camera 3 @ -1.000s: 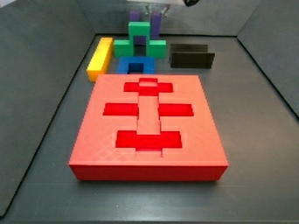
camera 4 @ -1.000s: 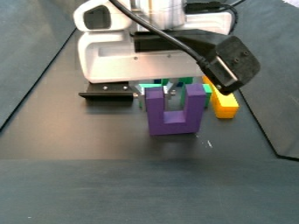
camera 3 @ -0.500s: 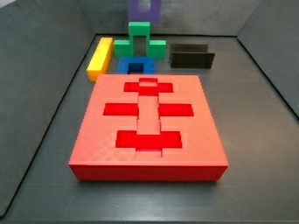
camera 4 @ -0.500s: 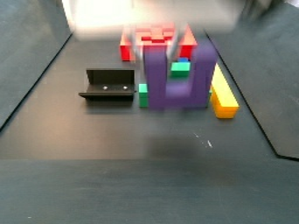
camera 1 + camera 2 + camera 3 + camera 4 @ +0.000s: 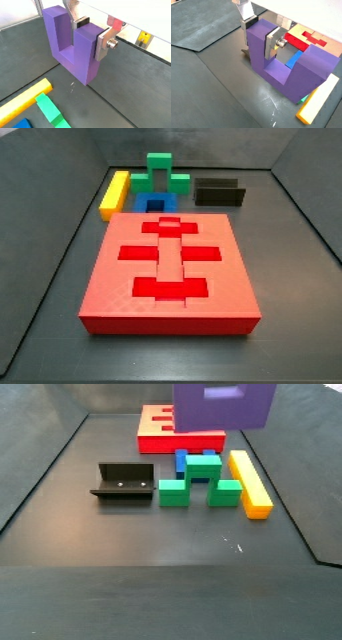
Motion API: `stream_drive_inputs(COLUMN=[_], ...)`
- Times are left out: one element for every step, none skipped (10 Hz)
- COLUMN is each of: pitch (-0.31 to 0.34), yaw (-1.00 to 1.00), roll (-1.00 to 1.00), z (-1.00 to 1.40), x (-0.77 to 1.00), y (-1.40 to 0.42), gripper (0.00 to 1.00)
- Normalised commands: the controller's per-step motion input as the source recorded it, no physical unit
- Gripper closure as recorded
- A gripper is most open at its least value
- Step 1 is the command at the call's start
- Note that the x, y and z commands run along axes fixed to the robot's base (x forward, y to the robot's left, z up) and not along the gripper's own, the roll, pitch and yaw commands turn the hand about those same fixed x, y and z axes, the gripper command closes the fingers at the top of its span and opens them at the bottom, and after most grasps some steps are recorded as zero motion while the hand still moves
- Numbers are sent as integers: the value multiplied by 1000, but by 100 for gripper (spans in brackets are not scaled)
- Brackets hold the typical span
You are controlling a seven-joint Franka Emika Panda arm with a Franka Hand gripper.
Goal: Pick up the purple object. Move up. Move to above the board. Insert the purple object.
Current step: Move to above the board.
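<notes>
My gripper (image 5: 89,31) is shut on the purple object (image 5: 72,47), a U-shaped block. Its silver fingers (image 5: 106,43) clamp one upright arm, which also shows in a wrist view (image 5: 261,34). The block hangs high above the dark floor, base bar downward. In a side view only its lower part (image 5: 225,408) shows at the top edge, above the near end of the board (image 5: 156,427); the gripper is out of frame there. In a side view the board (image 5: 167,268) lies flat with its dark-red cut-outs, and neither the block nor the gripper shows.
A green stepped block (image 5: 201,479), a small blue block (image 5: 181,460) and a long yellow bar (image 5: 249,484) lie beside the board. The fixture (image 5: 123,482) stands on the floor to their side. Tray walls rise around the floor.
The gripper has risen with the purple object: it left the top of one side view and moved up to the top edge of the other.
</notes>
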Motion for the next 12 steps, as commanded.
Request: stream_drive_inputs(pitch=[52, 57, -22, -21, -4, 7, 12, 7, 11, 16, 30, 54], yaw=[-149, -150, -53, -36, -16, -11, 1, 8, 4, 6, 9, 8], roll=[-143, -143, -42, -45, -15, -18, -19, -4, -15, 9, 3, -7], z=[150, 142, 142, 142, 142, 139, 149, 153, 157, 167, 183, 201], x=[-111, -116, -133, -135, -126, -126, -129, -131, -133, -129, -120, -101], y=[-1400, -1400, -1400, -1400, -1400, -1400, -1400, -1400, -1400, -1400, -1400, -1400], gripper=[100, 100, 100, 100, 100, 100, 100, 100, 100, 100, 100, 100])
